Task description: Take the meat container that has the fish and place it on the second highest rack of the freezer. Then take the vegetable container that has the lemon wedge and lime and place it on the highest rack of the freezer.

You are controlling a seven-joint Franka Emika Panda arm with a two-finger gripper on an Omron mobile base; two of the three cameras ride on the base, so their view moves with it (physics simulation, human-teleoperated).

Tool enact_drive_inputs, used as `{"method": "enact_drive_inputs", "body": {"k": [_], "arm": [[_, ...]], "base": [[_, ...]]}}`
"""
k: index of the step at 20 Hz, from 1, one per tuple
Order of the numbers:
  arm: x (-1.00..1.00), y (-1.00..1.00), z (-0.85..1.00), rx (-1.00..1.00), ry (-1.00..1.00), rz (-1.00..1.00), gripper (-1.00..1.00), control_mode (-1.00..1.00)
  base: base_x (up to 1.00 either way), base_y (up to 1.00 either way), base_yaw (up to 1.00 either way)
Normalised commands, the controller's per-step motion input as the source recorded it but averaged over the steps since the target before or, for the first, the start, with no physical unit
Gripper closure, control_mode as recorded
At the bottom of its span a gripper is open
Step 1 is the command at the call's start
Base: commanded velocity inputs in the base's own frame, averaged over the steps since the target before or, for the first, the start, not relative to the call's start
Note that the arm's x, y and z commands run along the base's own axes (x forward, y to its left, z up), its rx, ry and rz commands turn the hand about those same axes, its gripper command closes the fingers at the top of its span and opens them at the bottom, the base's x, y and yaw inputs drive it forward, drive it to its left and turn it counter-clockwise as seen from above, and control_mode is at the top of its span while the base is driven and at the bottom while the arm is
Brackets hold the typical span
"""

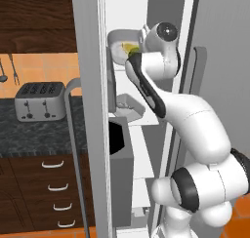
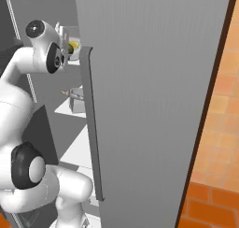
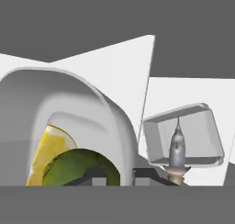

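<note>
Gripper (image 3: 114, 175) is closed narrow on the near wall of the vegetable container (image 3: 82, 113); the two dark tips sit either side of its white rim in the hand view. Inside that container: 1 lemon wedge (image 3: 48, 149) w/ 1 lime (image 3: 78, 168) in front of it, touching. From the left base view the same container (image 1: 119, 44) sits high up in the freezer, on an upper rack, w/ the yellow-green fruit just visible by the wrist.

Meat container (image 3: 183, 136) is a 2nd, smaller clear tub, lower in the compartment on a white rack (image 3: 193, 87); 1 grey fish (image 3: 177, 147) lies in it, tail end out over the rim. In the left base view it (image 1: 128, 104) rests one rack below the vegetable container.

Room: freezer door (image 2: 149, 96) swung open, grey, w/ 1 long vertical handle (image 2: 91, 124). Left of the freezer, a dark speckled table (image 1: 34, 129) carries 1 silver toaster (image 1: 40, 101) w/ 4 slots. Below it dark wood drawers, 4 curved white pulls (image 1: 57, 187) counted. Orange tile wall behind the toaster, dark wood cabinet (image 1: 36, 17) above. Orange tile floor (image 2: 205, 199) at the right of the door.
</note>
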Motion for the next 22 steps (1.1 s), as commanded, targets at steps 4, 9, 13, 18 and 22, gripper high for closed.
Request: {"method": "enact_drive_inputs", "body": {"k": [4, 9, 13, 18, 22], "arm": [[0.71, 0.0, -0.25, -0.07, 0.0, -0.06, 1.0, -1.0], [0.64, 0.0, -0.24, -0.03, 0.0, -0.06, 1.0, -1.0], [0.65, 0.0, -0.2, 0.0, 0.0, -0.03, 1.0, -1.0], [0.02, -0.09, 0.0, 0.0, -0.1, -0.03, -1.0, -1.0], [-0.47, -0.19, 0.17, 0.0, -0.18, -0.09, -1.0, -1.0]], "base": [[0.0, 0.0, 0.0], [0.0, 0.0, 0.0], [0.0, 0.0, 0.0], [0.0, 0.0, 0.0], [0.0, 0.0, 0.0]]}}
